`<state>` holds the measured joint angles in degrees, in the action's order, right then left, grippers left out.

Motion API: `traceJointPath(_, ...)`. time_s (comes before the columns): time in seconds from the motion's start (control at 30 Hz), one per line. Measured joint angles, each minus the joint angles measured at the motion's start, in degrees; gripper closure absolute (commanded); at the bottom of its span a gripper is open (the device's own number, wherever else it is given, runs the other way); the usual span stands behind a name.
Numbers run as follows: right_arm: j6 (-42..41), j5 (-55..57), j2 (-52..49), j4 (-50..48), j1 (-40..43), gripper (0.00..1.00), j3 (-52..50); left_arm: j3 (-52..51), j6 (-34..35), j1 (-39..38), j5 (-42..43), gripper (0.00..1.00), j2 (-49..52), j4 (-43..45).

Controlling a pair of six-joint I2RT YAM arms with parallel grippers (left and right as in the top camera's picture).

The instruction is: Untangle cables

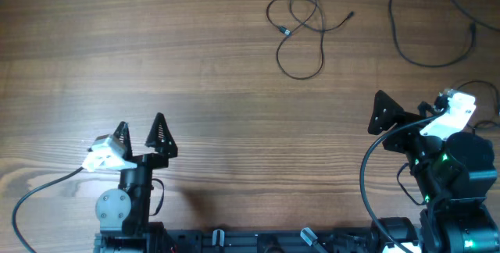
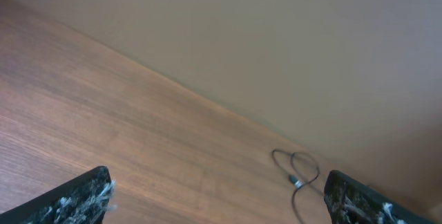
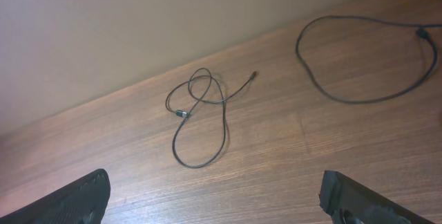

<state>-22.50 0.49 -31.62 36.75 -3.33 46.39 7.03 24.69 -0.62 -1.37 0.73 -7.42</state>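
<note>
Overhead, you see the left gripper (image 1: 141, 124) at 8 o'clock above the wooden table (image 1: 156, 42), its fingers spread wide and gripping nothing. The right gripper (image 3: 215, 179) sits at 4 o'clock, likewise spread and empty. The cables lie well apart from both: a thin looped cable (image 1: 285, 30) crossing over itself at 12 o'clock, and a wider cable arc (image 1: 472, 33) at 2 o'clock, near it but not touching.

You have a looped cable (image 1: 285, 31) near the table's (image 1: 156, 50) far edge, and a second cable (image 1: 397, 44) in its far right corner.
</note>
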Motion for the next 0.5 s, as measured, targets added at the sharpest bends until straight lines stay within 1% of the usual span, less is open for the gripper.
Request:
traceJointPath(0.2,0.0,0.0,0.0,-1.2,0.0,0.0,0.0,-4.2,-2.2,0.0,1.1,0.0,0.0,3.5)
traceJointPath(0.33,0.0,0.0,0.0,-1.2,0.0,0.0,0.0,-6.3,-4.1,0.0,3.1,0.0,0.2,3.2)
traceJointPath(0.5,0.0,0.0,0.0,-1.2,0.0,0.0,0.0,-6.3,-5.8,0.0,4.5,0.0,0.8,3.4)
